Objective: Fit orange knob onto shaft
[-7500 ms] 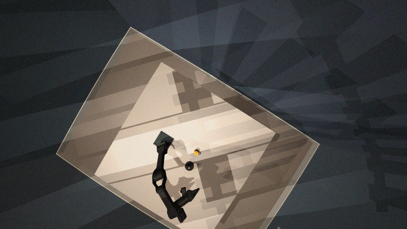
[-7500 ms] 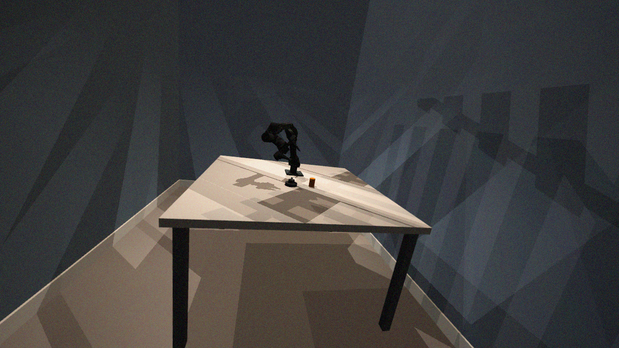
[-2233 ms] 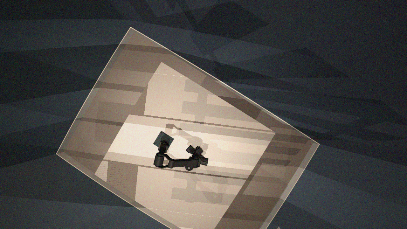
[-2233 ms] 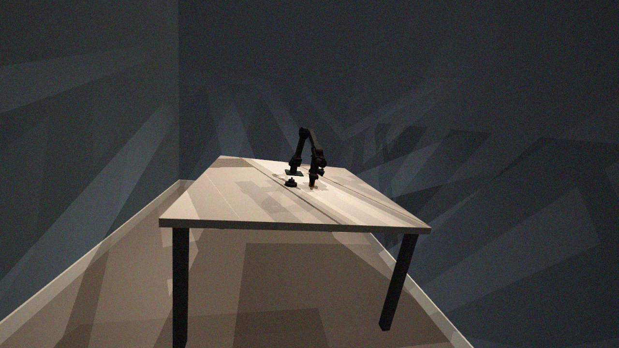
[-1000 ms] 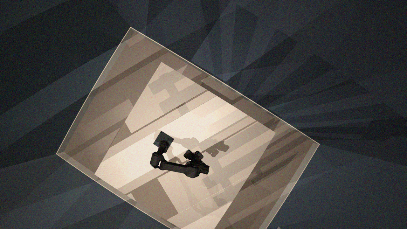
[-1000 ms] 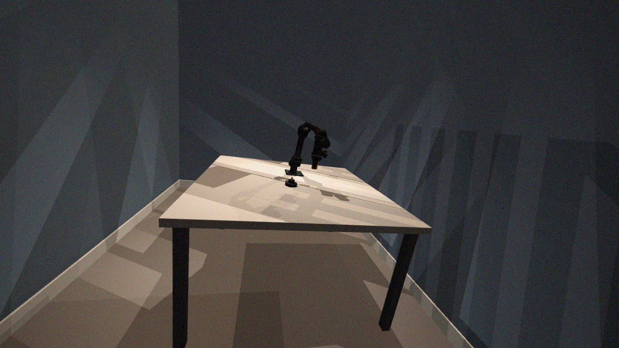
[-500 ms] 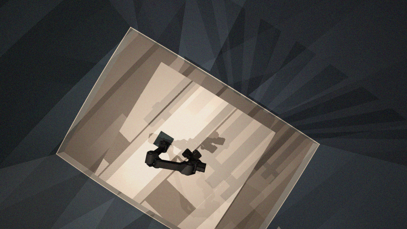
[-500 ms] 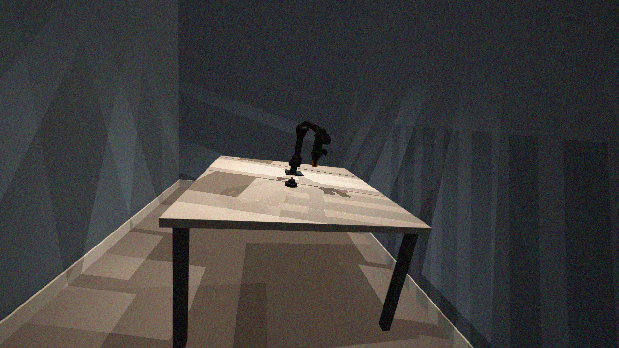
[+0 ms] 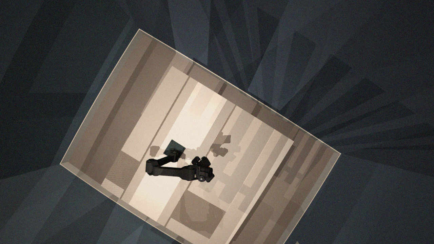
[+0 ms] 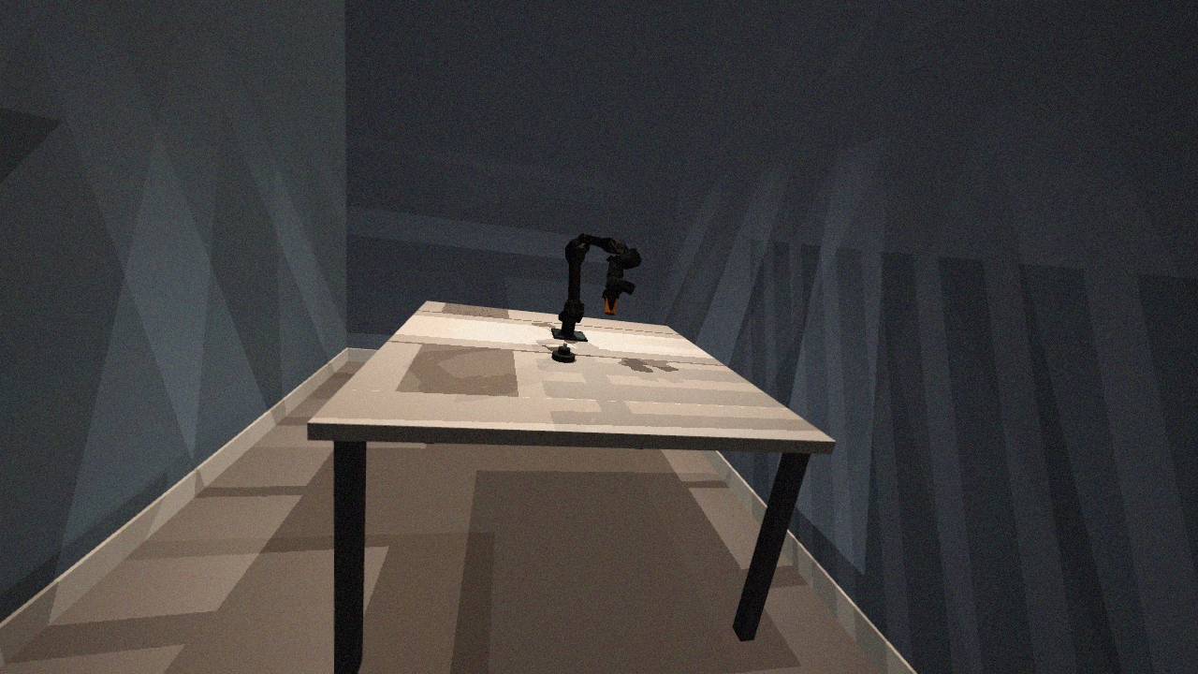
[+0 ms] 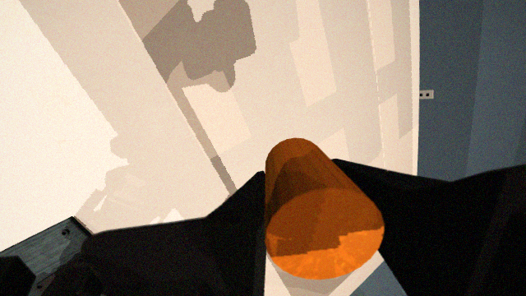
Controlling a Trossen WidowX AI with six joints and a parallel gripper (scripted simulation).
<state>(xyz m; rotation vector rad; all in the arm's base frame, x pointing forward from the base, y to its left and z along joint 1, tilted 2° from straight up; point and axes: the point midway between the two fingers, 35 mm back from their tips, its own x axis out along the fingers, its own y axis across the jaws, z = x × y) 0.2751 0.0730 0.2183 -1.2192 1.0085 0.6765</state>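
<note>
The orange knob (image 10: 607, 308) (image 11: 325, 230) is a tapered cylinder. My gripper (image 10: 610, 302) (image 11: 297, 172) is shut on it, with a black finger on either side. In the exterior view the knob hangs well above the table, higher than the pedestal and to its right in the view. The wrist view shows its round upper face and side; its hole underneath is hidden. The dark round pedestal (image 10: 563, 357) (image 9: 198, 180) stands on the table, partly covered by the arm in the top view. The small shaft (image 10: 564, 344) stands up from it. Its flat side cannot be made out.
The arm's base plate (image 9: 171, 145) (image 10: 556, 335) (image 11: 53, 240) is fixed to the pale table (image 9: 182, 121) (image 10: 469, 418), behind the pedestal in the exterior view. Strong shadow patches and stripes lie across the table top. The arm arches above the table.
</note>
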